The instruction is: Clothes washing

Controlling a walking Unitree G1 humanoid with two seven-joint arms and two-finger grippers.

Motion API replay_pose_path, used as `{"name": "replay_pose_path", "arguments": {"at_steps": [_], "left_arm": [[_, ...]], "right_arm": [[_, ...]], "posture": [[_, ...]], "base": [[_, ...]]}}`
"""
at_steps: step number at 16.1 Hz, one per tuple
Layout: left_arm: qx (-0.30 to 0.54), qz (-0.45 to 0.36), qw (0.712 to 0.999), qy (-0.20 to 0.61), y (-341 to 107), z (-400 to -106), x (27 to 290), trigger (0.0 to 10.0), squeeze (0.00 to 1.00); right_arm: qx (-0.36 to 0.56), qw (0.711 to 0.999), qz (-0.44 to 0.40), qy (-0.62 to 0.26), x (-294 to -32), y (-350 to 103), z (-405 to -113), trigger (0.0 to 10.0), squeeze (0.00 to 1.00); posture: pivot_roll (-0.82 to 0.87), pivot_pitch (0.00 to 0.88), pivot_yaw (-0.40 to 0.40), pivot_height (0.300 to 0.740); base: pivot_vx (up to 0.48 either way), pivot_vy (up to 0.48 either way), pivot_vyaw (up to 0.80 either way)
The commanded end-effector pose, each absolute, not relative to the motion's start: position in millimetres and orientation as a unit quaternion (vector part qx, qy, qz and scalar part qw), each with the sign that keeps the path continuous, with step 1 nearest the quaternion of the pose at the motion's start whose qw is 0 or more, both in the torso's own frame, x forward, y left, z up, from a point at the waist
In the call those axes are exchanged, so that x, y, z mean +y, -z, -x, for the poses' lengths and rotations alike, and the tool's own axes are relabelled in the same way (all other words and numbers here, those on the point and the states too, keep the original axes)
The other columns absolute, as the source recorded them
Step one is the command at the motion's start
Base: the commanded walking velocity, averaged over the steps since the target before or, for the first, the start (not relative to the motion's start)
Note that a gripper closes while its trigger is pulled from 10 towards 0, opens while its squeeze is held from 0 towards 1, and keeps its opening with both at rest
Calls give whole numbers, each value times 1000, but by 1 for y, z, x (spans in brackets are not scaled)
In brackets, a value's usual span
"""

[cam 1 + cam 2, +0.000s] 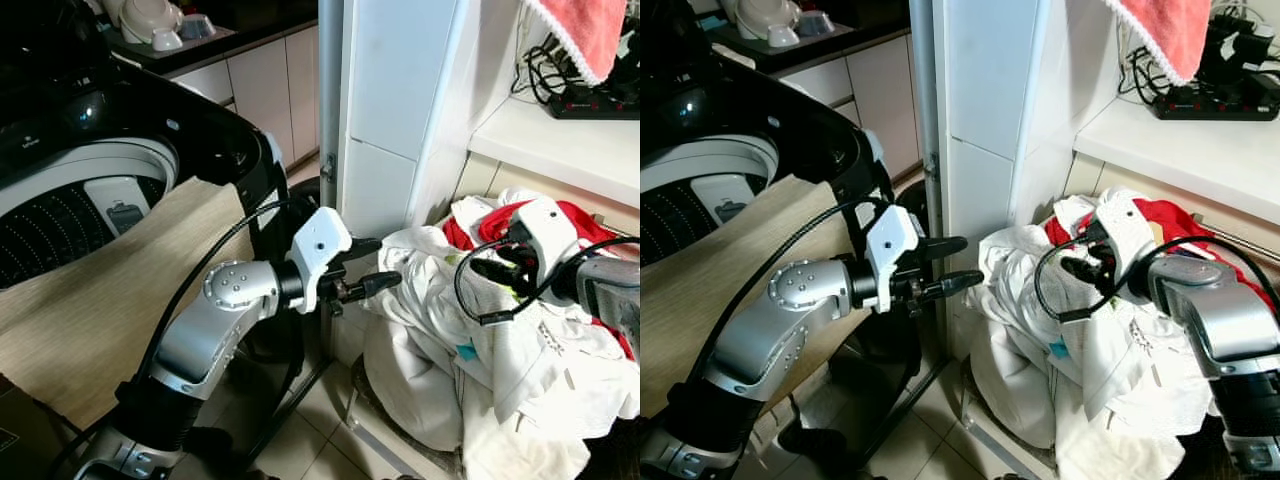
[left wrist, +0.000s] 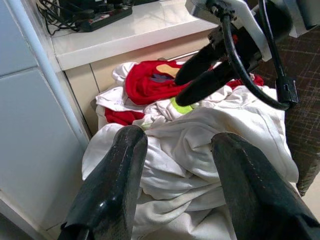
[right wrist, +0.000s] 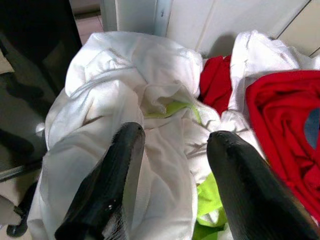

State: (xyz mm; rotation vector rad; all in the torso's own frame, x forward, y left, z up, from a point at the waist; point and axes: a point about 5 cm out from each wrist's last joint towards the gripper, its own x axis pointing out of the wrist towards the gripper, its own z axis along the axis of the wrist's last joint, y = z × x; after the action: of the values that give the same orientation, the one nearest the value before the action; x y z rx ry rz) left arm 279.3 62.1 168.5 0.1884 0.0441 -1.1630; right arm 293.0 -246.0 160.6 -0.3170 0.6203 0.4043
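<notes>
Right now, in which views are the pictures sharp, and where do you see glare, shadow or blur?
Left eye view: sharp; glare on the washing machine's glossy black rim, the white clothes brightly lit. Right eye view: much the same. Left wrist view: the left gripper's near fingers slightly soft, the red garment clear. Right wrist view: the right gripper's fingers soft, deep shadow beside the pile.
</notes>
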Motion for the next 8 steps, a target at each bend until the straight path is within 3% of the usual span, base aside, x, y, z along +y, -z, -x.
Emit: {"name": "replay_pose_path", "arguments": {"at_steps": [1, 7, 8], "left_arm": [[20, -98, 827, 553, -171, -280, 61, 10000, 0], [33, -100, 811, 576, -169, -273, 61, 10000, 0], [35, -98, 806, 582, -169, -271, 61, 10000, 0]], "right_arm": [[319, 912, 164, -197, -248, -160, -292, 10000, 1000], [355, 898, 182, -184, -248, -147, -280, 10000, 1000], [365, 895, 170, -191, -247, -145, -277, 10000, 769]], "posture": [[-117, 0, 49, 740], [-107, 0, 52, 740], [-108, 0, 54, 740]], "base": [[0, 0, 0], [0, 0, 0], [0, 0, 0]]}}
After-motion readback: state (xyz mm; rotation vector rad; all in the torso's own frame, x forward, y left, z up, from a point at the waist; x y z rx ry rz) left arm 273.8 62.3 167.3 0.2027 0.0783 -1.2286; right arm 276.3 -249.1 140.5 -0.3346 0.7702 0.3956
